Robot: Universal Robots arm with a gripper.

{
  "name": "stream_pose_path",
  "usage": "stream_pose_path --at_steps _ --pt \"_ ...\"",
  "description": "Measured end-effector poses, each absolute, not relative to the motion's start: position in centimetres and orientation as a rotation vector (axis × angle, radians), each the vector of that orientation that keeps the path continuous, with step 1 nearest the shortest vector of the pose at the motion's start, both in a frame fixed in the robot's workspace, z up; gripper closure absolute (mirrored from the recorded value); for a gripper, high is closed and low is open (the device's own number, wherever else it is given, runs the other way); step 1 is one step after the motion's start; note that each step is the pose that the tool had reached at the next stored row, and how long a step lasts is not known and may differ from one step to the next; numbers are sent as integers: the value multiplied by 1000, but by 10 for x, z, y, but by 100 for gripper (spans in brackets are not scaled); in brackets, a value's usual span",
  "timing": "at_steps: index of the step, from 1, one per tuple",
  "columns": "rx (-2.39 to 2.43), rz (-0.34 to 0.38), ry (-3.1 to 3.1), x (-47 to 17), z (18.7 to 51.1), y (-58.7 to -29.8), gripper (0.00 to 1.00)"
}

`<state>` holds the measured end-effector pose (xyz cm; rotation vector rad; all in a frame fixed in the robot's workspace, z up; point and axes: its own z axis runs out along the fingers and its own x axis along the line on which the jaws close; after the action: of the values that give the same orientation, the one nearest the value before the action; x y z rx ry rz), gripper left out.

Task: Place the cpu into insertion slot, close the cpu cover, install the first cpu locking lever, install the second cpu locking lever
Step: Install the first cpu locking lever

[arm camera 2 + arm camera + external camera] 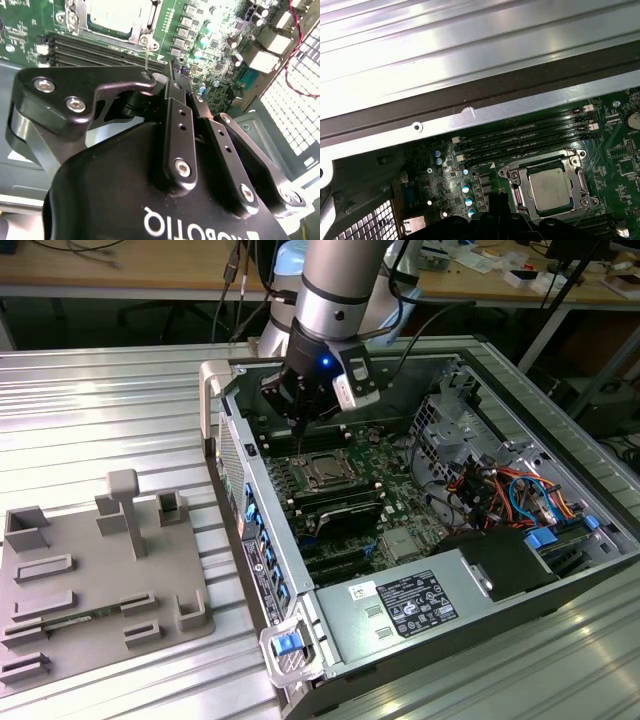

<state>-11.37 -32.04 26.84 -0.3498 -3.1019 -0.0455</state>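
The cpu [549, 189] lies flat in the insertion slot [506, 172], its silver top showing through the window of the cpu cover [519, 187], which is down around it. In the exterior view the cpu [326, 473] sits mid-board inside the open computer case. My gripper [300, 428] hangs just above the board at the slot's far corner, fingers together. In the second wrist view the gripper [161, 77] is shut, and a thin wire lever [146, 55] rises from the cover's corner [142, 31] up to the fingertips. Whether the tips touch it I cannot tell.
Long black memory slots [520, 140] run beside the socket, next to the case wall [470, 112]. A power supply [410, 602] and coloured cables [500, 490] fill the exterior view's right. A grey fixture plate [90, 575] lies on the ribbed table at the left.
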Motion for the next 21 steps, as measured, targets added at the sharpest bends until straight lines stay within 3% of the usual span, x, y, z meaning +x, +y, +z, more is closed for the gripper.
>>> stream_pose_path --at_steps 21 --pt "-233 -52 -3111 -95 262 -313 89"
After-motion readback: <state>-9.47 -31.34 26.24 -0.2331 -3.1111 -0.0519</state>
